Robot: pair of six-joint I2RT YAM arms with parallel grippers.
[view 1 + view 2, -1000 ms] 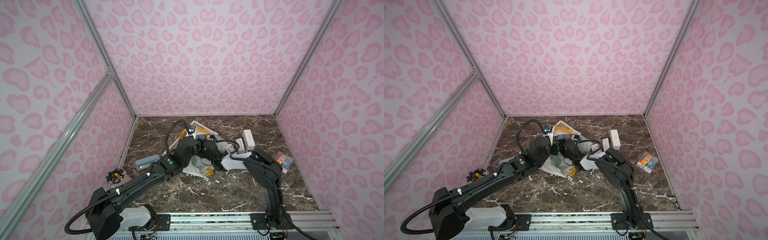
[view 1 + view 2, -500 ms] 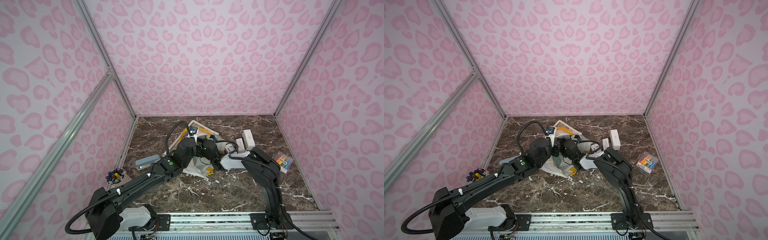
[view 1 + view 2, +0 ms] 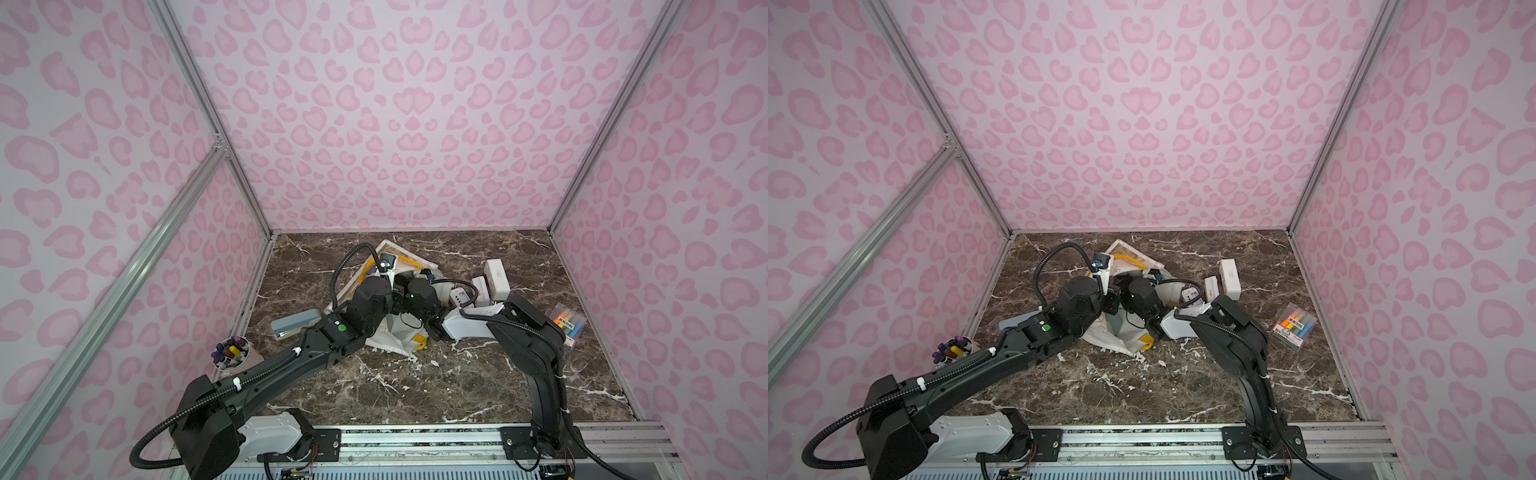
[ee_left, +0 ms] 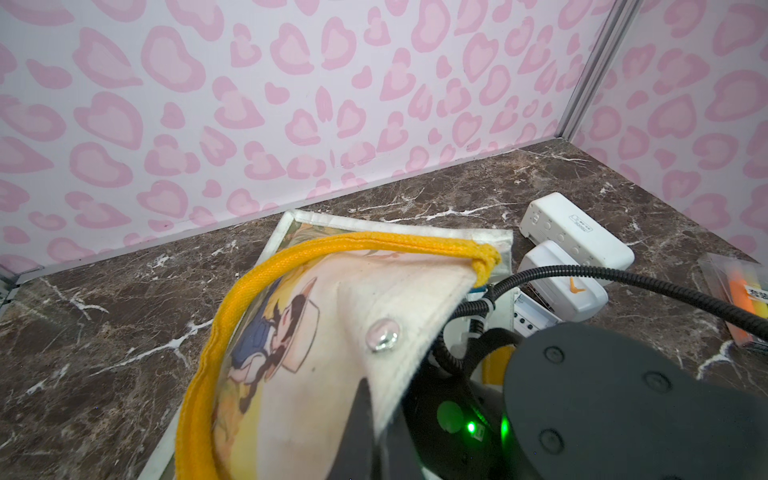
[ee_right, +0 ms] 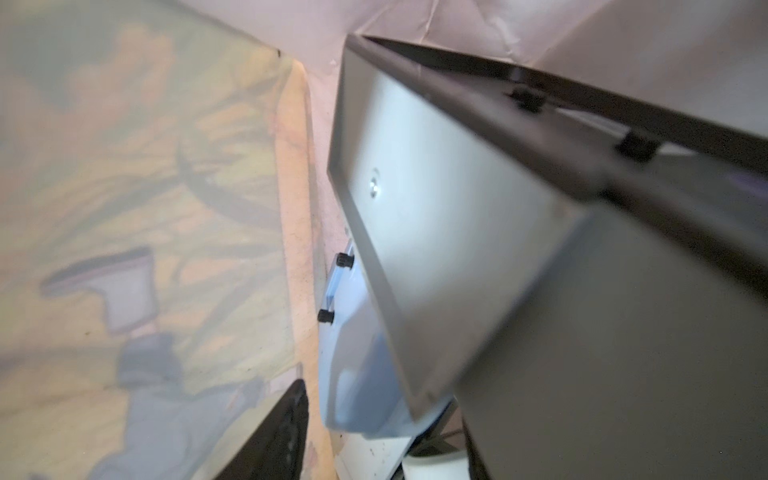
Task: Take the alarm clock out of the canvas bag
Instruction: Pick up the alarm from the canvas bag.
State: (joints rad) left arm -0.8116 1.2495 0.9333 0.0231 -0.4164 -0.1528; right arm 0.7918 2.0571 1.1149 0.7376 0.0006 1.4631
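Canvas is what my left claw [image 4: 376,409] is clamped on: the bag [image 4: 386,291] rim just beside its metal snap [image 4: 382,336], lifted so the mouth gapes. My right claw [image 5: 374,436] is down inside that mouth, hidden in both top views. From its own camera I see one dark finger [image 5: 286,432] against the printed lining [image 5: 145,187], and just beside it a pale blue casing with two black knobs, which I take for the clock [image 5: 353,374], partly behind a grey box [image 5: 436,232]. Whether the jaws are closed on it or only straddle it I cannot tell. So the clock is not out: opening the bag and reaching in look done; the grip, if not yet made, the lift through the mouth and the set-down on the worktop [image 3: 415,386] are left. Outward, three white boxes [image 4: 577,235] sit together just beside the bag, with a pack of markers [image 3: 567,326] well apart near the wall
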